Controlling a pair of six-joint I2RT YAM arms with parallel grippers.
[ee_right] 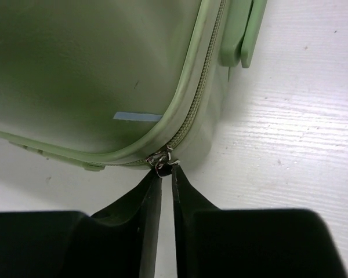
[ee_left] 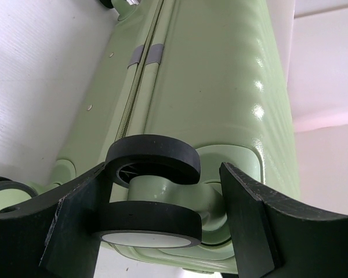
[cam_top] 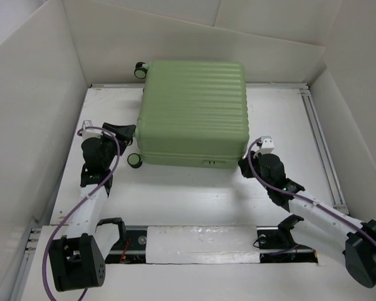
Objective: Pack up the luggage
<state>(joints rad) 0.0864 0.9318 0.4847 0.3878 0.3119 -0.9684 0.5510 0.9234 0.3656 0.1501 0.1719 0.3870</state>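
1. Because its ribbed shell lies flat with both halves together, the luggage takes up the 12 o'clock part of the table, with its wheeled end facing 9 o'clock. No loose item shows beside it, so I judge that what is left of the packing is the zip.
2. At the case's 8 o'clock corner the left gripper straddles a black double wheel. Its jaws are closed on the wheel, which holds them apart: the left finger lies against the wheel's rim, and the right one rests against the green housing. The placement reads as a brace, a stop at the wheel end so the case cannot slide or turn while it is pulled elsewhere.
3. At the 5 o'clock corner the right gripper meets the rounded bend of the zipper track. Its jaws are clenched almost together, and the small metal zipper pull sits at their very tips, apparently pinched. How deep the bite goes cannot be told.
4. Holding the tab by the tips keeps the fingers off the shell and in line with the track.
5. The likely risk is that the tab slips out of so shallow a pinch as the slider rounds the corner.
6. The smooth hard shell will probably skid on the table, which is why bracing the opposite corner makes sense.
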